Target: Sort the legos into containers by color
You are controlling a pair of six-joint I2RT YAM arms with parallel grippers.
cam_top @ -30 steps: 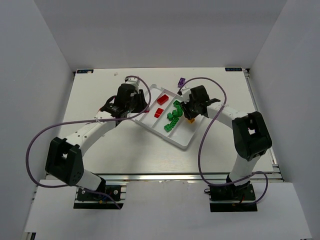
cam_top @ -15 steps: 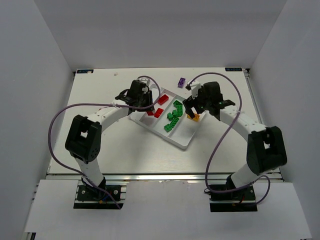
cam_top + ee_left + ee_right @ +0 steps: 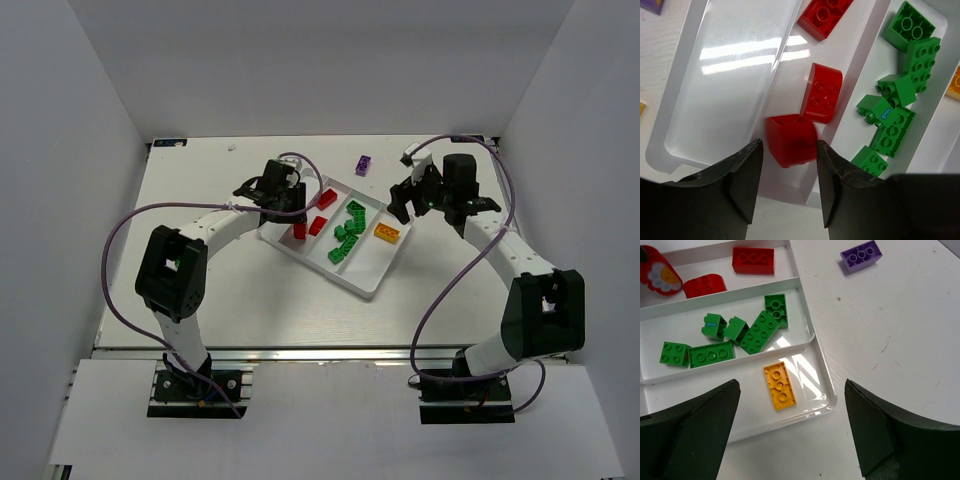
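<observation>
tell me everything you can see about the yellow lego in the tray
The yellow lego is a thin, oblong yellow-orange plate of glossy plastic with three circles in a row on its upper face. It lies flat and alone in the white tray's end compartment, touching only the floor; nothing grips it.

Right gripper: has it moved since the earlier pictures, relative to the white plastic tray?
Yes. The right gripper has moved right, off the white plastic tray, where a flat yellow brick lies.
</observation>
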